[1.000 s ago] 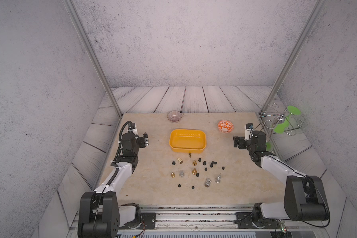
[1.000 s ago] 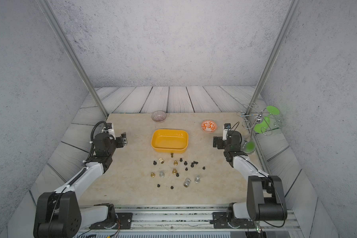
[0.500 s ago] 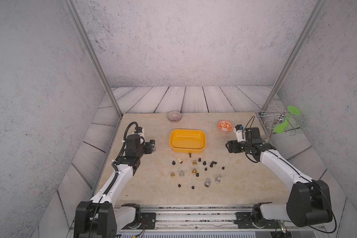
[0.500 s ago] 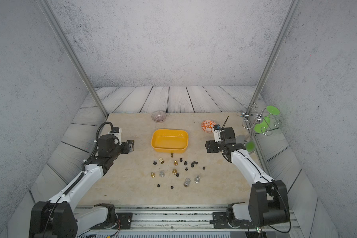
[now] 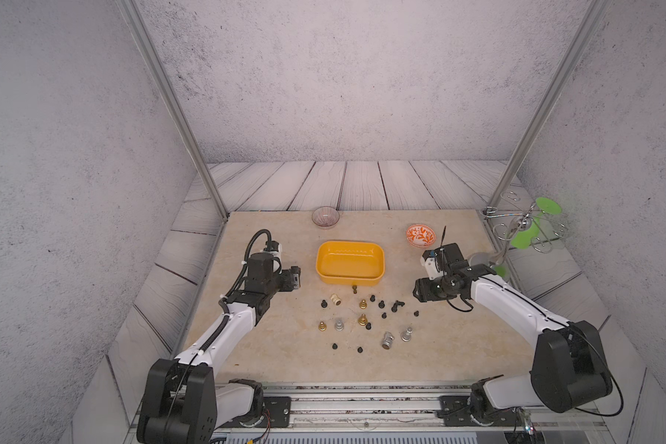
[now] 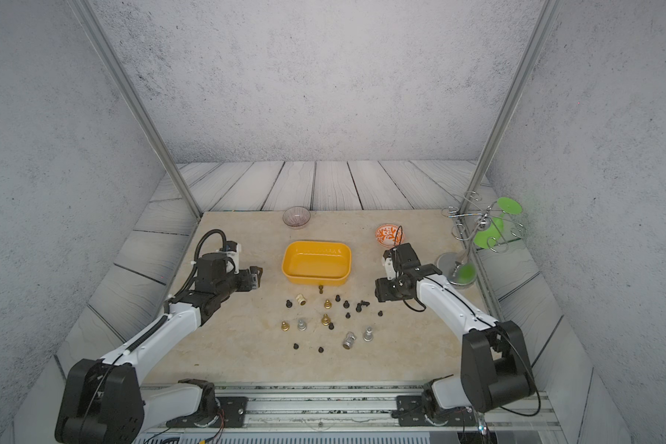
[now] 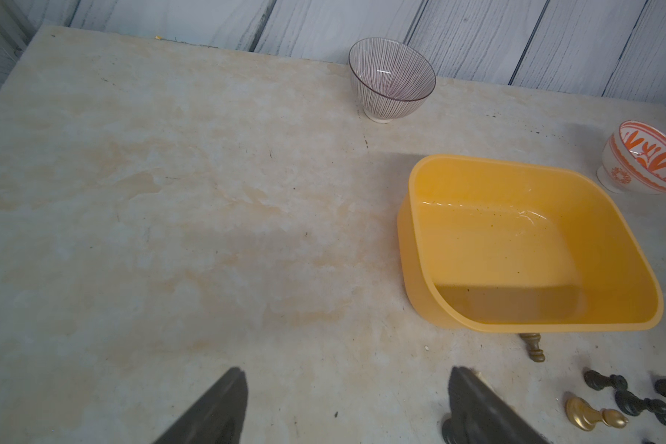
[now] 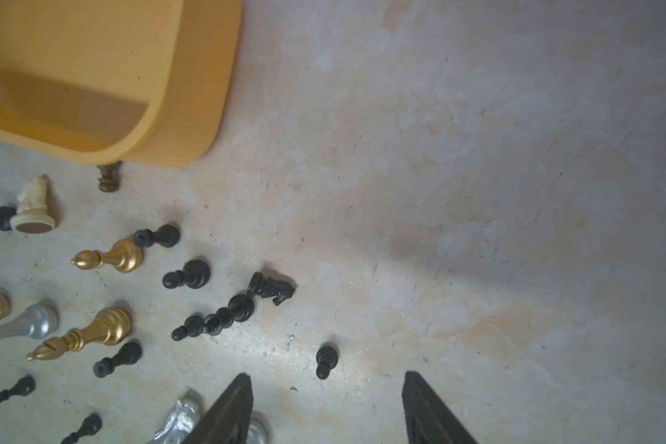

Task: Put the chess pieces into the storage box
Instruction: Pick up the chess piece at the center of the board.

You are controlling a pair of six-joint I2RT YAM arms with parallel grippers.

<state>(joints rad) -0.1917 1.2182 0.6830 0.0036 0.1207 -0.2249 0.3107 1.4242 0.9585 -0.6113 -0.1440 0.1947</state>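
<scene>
- Top views both show a beige stone-look table (image 5: pixel 285 357) inside grey walls, with two white-and-black robot arms reaching in from its near edge.
- Storage box (image 5: pixel 348 280), a shallow yellow tub, sits mid-table between the arms. Its floor looks empty.
- Left gripper (image 7: pixel 345 374) hovers over bare table near the box, jaws spread wide and holding nothing.
- Right gripper (image 8: pixel 327 378) hangs low at the edge of the scattered pieces, jaws parted and empty.
- Behind the box stand a striped glass bowl (image 5: pixel 325 217) and an orange-patterned bowl (image 5: pixel 420 235), both possible wrong targets.
- Chess pieces (image 5: pixel 362 319) lie scattered just in front of the box: many small black, a few gold and silver, one cream. Some stand and several have toppled.
- One bronze piece (image 5: pixel 354 289) lies at the box's front wall; whether it touches, I cannot tell.
- A lone black pawn (image 8: pixel 325 359) sits just ahead of the right jaws, probably the first pick.
- My worry: being tiny and rounded, it could roll or squirt free as the jaws close, and a silver piece (image 8: pixel 177 419) beside one finger may get knocked.
</scene>
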